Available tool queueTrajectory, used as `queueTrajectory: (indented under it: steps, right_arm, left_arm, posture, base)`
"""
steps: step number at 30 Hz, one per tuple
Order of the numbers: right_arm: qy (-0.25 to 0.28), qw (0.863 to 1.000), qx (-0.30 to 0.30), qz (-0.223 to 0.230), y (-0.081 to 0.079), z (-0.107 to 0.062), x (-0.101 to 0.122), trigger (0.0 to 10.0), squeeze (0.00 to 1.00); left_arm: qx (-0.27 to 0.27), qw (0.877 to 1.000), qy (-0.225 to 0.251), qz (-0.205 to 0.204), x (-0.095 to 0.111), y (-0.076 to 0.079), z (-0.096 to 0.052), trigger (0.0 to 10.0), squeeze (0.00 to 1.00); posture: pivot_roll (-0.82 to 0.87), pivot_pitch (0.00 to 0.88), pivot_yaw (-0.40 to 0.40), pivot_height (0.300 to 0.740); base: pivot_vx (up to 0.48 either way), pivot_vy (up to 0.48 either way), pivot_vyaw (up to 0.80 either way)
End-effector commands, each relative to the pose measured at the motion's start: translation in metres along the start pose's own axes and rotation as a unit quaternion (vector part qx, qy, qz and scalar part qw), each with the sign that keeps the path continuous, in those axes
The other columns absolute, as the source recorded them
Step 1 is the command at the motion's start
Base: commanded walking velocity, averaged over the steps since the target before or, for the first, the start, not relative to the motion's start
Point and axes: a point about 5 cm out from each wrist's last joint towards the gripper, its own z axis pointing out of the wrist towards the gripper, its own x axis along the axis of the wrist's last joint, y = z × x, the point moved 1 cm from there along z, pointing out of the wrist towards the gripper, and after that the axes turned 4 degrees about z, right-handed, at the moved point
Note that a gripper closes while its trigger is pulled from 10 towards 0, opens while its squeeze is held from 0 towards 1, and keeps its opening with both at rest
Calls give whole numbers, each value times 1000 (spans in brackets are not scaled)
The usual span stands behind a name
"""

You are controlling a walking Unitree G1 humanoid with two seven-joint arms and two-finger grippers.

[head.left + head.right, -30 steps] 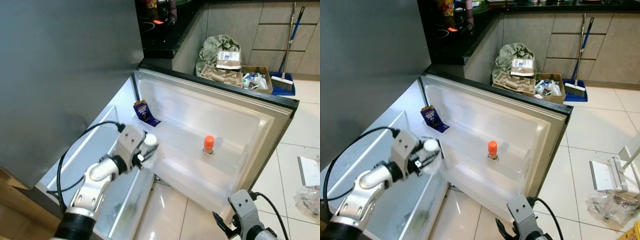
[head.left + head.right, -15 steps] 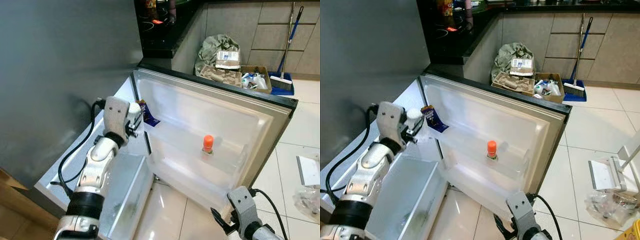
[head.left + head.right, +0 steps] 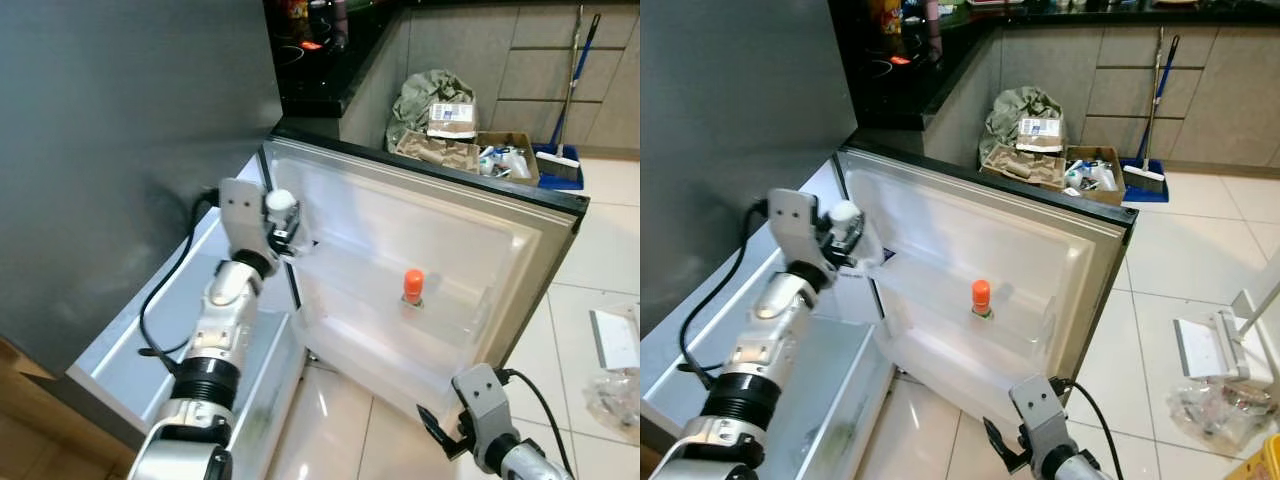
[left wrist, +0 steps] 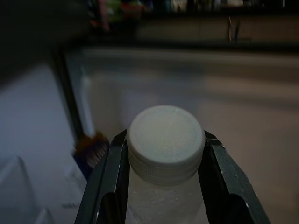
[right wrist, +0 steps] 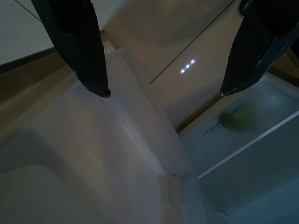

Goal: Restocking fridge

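My left gripper [image 3: 288, 228] is shut on a clear bottle with a white cap [image 3: 281, 200], held upright at the hinge end of the open fridge door [image 3: 520, 250], level with its upper shelf. In the left wrist view both fingers [image 4: 108, 182] clamp the bottle's neck just under the cap [image 4: 166, 140], and a purple packet [image 4: 91, 151] lies on the shelf behind it. An orange-capped bottle [image 3: 413, 286] stands on the door's upper shelf. My right gripper [image 5: 163, 93] hangs open low beside the door's lower edge [image 3: 440, 445], above the tiled floor.
A clear crisper drawer [image 3: 250, 380] stands pulled out below my left arm. Cardboard boxes and a bag [image 3: 450, 130] lie on the tiled floor behind the door, with a broom [image 3: 565, 150] beside them. A black counter [image 3: 320, 60] is at the back.
My left arm has lifted the bottle a little and moved it to the hinge end of the door's upper shelf. The right gripper has stayed low.
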Motion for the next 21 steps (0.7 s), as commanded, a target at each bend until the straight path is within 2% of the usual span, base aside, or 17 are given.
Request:
queueTrajectory:
  steps: [1,6,10,12,14,21]
  right_arm:
    - [-3,1000,5,5,-4,-1,-4,10000,0]
    - [5,1000,6,5,-5,0,0,10000,0]
    - [22,1000,3,4,-5,1,6,10000,0]
    - [24,1000,3,5,-5,1,7,10000,0]
    - [29,1000,3,5,-5,1,8,10000,0]
    - [37,999,-1,9,-5,0,11,10000,0]
  left_arm:
    - [-3,1000,-4,-6,-4,3,3,0,0]
    - [-17,999,-26,-10,-14,12,9,0,0]
    - [-19,1000,-16,-6,-11,13,15,0,0]
    - [-23,1000,0,-13,-5,15,19,0,0]
    - [-27,998,31,-42,7,17,25,0,0]
    - [-23,993,90,-78,25,18,29,0,0]
  posture:
    - [-83,183,83,740]
    - [-83,193,96,740]
    - [-77,203,109,740]
    - [-77,204,110,740]
    - [-77,209,120,740]
    - [-81,204,125,740]
  base:
    - [0,0,0]
    - [0,0,0]
    - [0,0,0]
    - [0,0,0]
    - [0,0,0]
    - [0,0,0]
